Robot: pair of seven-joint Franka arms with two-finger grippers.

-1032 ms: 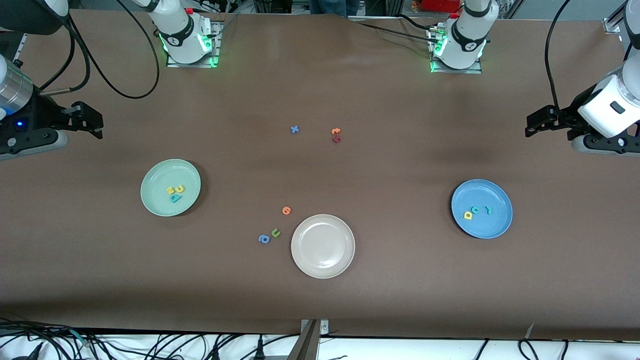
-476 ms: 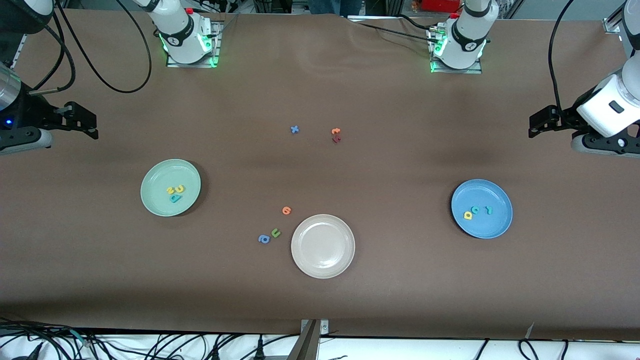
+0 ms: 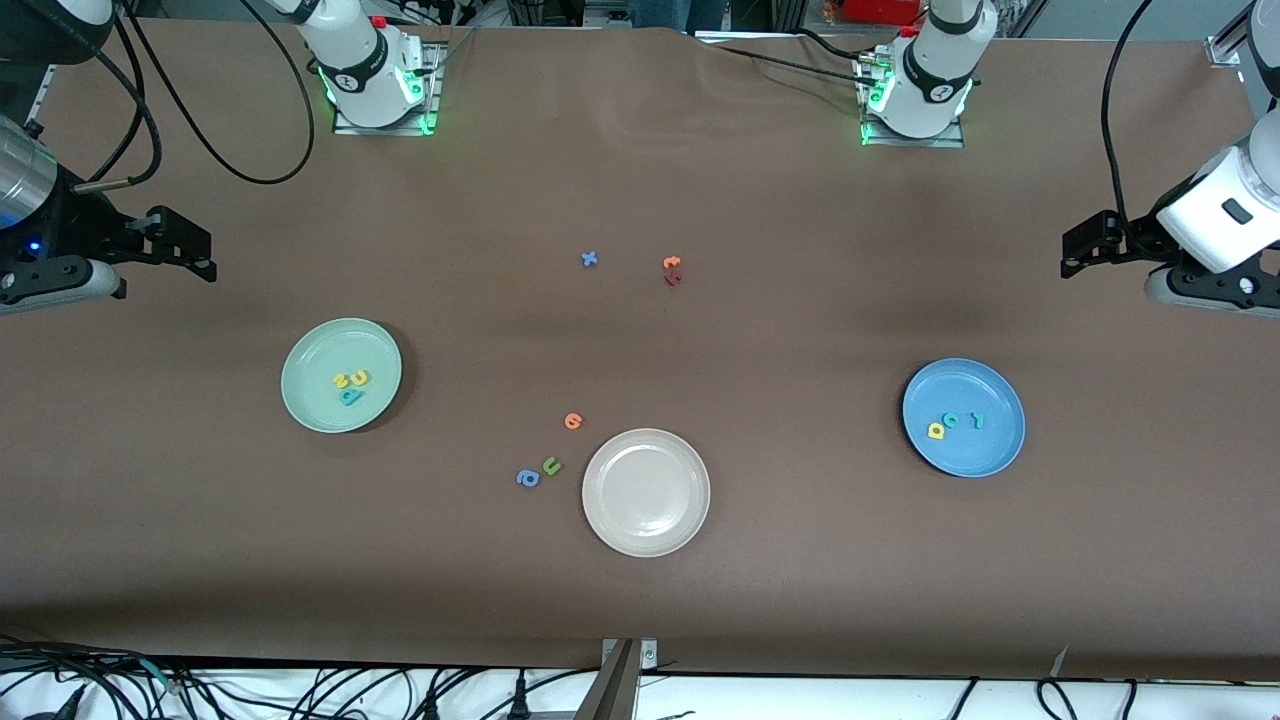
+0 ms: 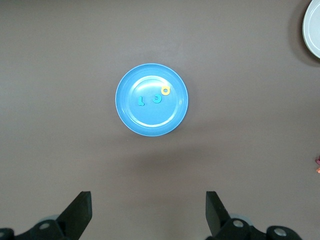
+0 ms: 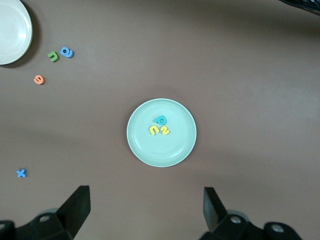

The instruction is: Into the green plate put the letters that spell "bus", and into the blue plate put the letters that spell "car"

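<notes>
The green plate (image 3: 312, 352) holds a teal b (image 3: 351, 397) with a yellow s and u (image 3: 351, 379) touching beside it. The right wrist view shows the same plate (image 5: 138, 146) and b (image 5: 160, 120). The blue plate (image 3: 1000, 446) holds a yellow a (image 3: 936, 431), a teal c (image 3: 951, 421) and a teal r (image 3: 977, 420), spaced in a row. In the left wrist view they lie in that plate (image 4: 126, 110). My left gripper (image 3: 1085, 250) (image 4: 148, 210) and right gripper (image 3: 185, 250) (image 5: 146, 207) hang open and empty over bare table at their own ends.
A beige plate (image 3: 645, 525) sits mid-table near the front camera. Beside it lie an orange round letter (image 3: 572, 421), a green u (image 3: 551, 466) and a blue a (image 3: 528, 478). Farther from the camera lie a blue x (image 3: 589, 259) and an orange and dark red pair (image 3: 672, 271).
The right gripper drifted toward its end of the table, then came back a little. The left gripper shifted slightly toward its own end. Plates and letters have not moved.
</notes>
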